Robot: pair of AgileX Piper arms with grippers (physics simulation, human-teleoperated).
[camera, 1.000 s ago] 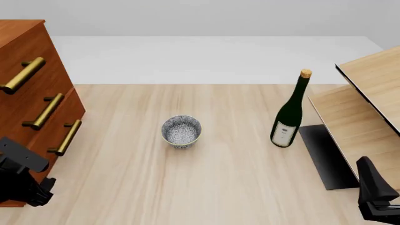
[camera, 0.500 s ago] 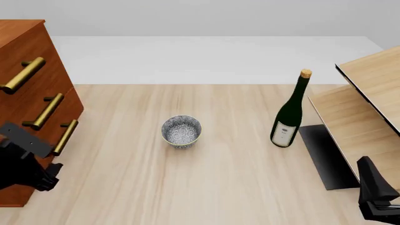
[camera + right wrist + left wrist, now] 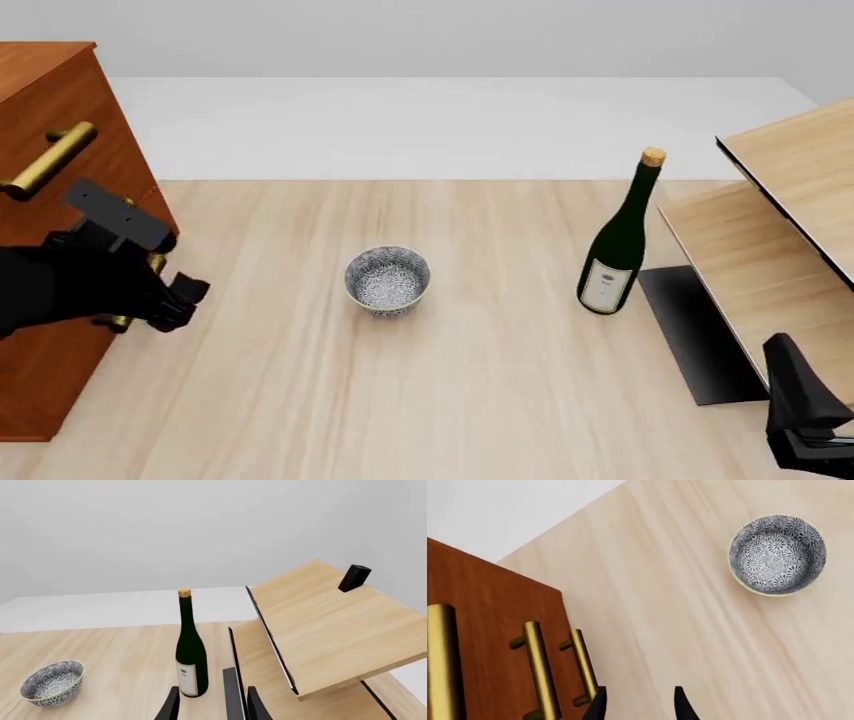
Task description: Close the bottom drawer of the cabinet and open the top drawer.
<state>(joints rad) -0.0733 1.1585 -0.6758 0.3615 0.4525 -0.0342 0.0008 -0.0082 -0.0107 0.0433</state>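
Over the last second the bottom drawer (image 3: 570, 680) was seen pushed flush into the cabinet (image 3: 54, 330) at the table's left, and the left gripper (image 3: 637, 707), jaws spread and empty, was raised toward the top drawer (image 3: 47, 160), judged next; the right gripper (image 3: 210, 705) was parked, jaws likewise apart.

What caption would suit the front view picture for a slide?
Left end effector raised before the cabinet drawers, with a patterned bowl and wine bottle standing on the wooden table.
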